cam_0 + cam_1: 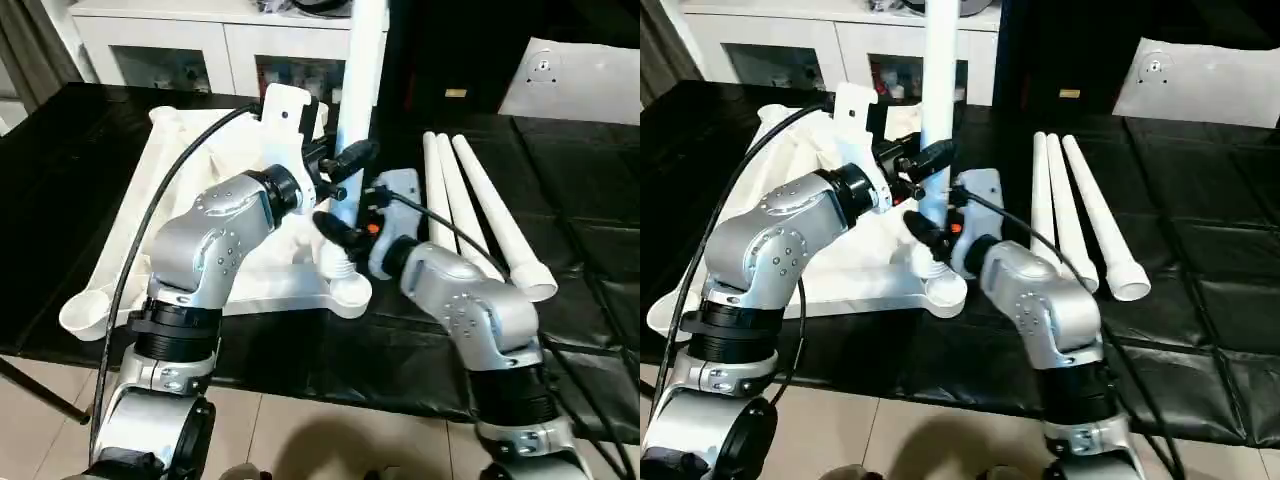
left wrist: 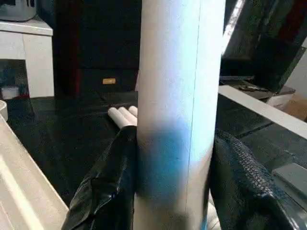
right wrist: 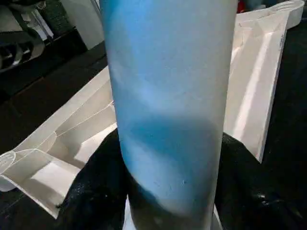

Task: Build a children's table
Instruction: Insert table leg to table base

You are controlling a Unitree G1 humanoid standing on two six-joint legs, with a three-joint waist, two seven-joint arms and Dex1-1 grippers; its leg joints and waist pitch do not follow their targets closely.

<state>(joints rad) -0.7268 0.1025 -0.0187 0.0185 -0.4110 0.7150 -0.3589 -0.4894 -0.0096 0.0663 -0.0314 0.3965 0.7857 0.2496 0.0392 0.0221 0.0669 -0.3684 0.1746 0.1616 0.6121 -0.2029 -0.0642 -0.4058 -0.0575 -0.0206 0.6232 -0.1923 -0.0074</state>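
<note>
The white table top [image 1: 140,225] lies upside down on the black cloth, ribs up. One white leg [image 1: 360,80] stands upright in its near right corner socket [image 1: 352,293]. My left gripper [image 1: 345,172] is shut on this leg from the left, its black fingers [image 2: 108,191] pressed on both sides of the leg [image 2: 177,120]. My right gripper [image 1: 342,236] is shut on the same leg lower down, just above the socket; its fingers [image 3: 93,191] hug the leg [image 3: 168,96]. Three more legs [image 1: 470,210] lie side by side to the right.
A white cabinet [image 1: 200,50] stands behind the table, and a white board [image 1: 585,80] leans at the back right. A black cable [image 1: 150,220] runs over my left arm. The table's near edge [image 1: 330,385] drops to a tiled floor.
</note>
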